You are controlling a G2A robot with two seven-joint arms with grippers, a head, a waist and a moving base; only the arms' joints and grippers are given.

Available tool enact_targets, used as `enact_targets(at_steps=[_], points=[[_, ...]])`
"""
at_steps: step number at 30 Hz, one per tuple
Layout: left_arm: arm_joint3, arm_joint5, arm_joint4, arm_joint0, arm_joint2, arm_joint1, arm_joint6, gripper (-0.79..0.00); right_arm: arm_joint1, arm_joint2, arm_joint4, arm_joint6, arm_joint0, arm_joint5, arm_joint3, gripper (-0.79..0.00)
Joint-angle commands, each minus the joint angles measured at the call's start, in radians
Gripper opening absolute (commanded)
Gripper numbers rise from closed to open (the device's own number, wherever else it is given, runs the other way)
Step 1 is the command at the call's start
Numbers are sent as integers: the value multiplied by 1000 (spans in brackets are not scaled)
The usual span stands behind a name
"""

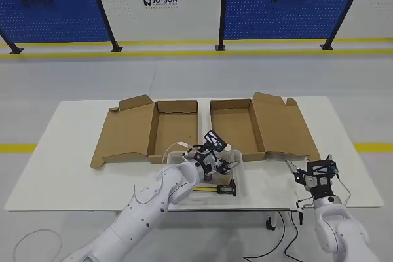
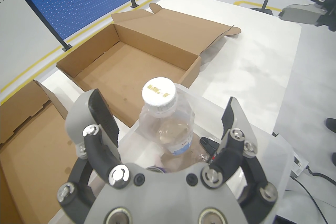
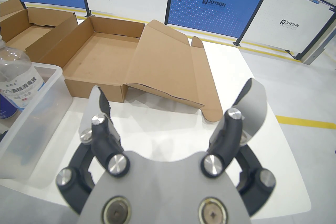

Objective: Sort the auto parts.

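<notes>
Bottle (image 2: pixel 178 130) stands upright in the bin (image 2: pixel 265 142). Left pincer (image 2: pixel 163 97) is spread wide either side of its cap, gripping nothing. Smooth thin plastic, probably light and squashy: clamp gently below the cap. Right pincer (image 3: pixel 173 86) is open and empty.

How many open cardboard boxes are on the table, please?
2. The left box lies open beyond the clear bin, its lid flap spread leftward. The right box sits beside it, its lid flap spread rightward. Neither seems to hide another.
</notes>
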Motion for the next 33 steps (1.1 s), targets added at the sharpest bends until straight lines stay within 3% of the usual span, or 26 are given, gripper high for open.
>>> enact_targets(at_steps=[1,12,14,15,16,17,24,29,33], points=[[22,6,-21,-7,7,-9,4,0,0,0,0,0,0,0,0,0],[107,-15,-75,-41,13,-38,3,-9,0,0,0,0,0,0,0,0],[117,-21,-76,-42,9,-40,4,-123,0,0,0,0,0,0,0,0],[122,-24,-74,-42,8,-40,5,-206,0,0,0,0,0,0,0,0],[127,-27,-70,-42,8,-41,6,-342,0,0,0,0,0,0,0,0],[131,-30,-68,-42,8,-42,7,-403,0,0,0,0,0,0,0,0],[146,-36,-50,-44,3,-47,-2,-600,0,0,0,0,0,0,0,0],[148,-41,-42,-41,-3,-50,0,-785,0,0,0,0,0,0,0,0],[148,-53,-33,-38,-8,-52,11,-785,0,0,0,0,0,0,0,0]])
